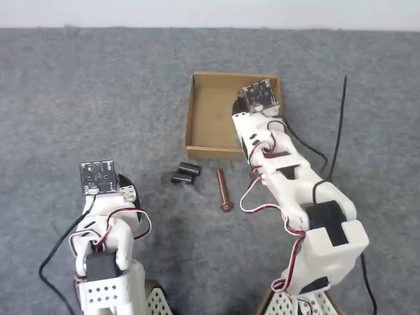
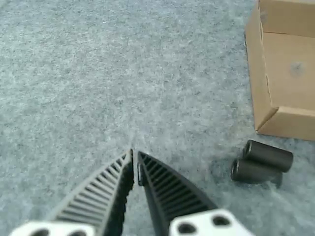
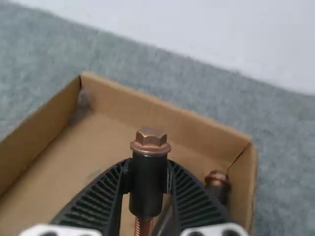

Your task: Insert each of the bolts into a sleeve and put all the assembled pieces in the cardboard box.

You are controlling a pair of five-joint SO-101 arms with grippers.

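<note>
My right gripper point(image 3: 147, 167) is shut on a black sleeve point(image 3: 146, 189) with a copper bolt point(image 3: 150, 140) through it, held upright over the open cardboard box point(image 1: 209, 118). A second assembled piece point(image 3: 217, 183) stands in the box's corner beside it. Two loose black sleeves point(image 1: 186, 172) lie side by side on the grey carpet in front of the box. One loose copper bolt point(image 1: 224, 189) lies to their right. My left gripper point(image 2: 134, 156) is shut on nothing, low over bare carpet, well left of the sleeves point(image 2: 261, 163).
The right arm point(image 1: 295, 184) stretches from the near right up over the box's right side, with a black cable point(image 1: 338, 131) trailing beside it. The left arm point(image 1: 105, 223) sits at the near left. A pale wall point(image 1: 210, 13) borders the carpet at the back.
</note>
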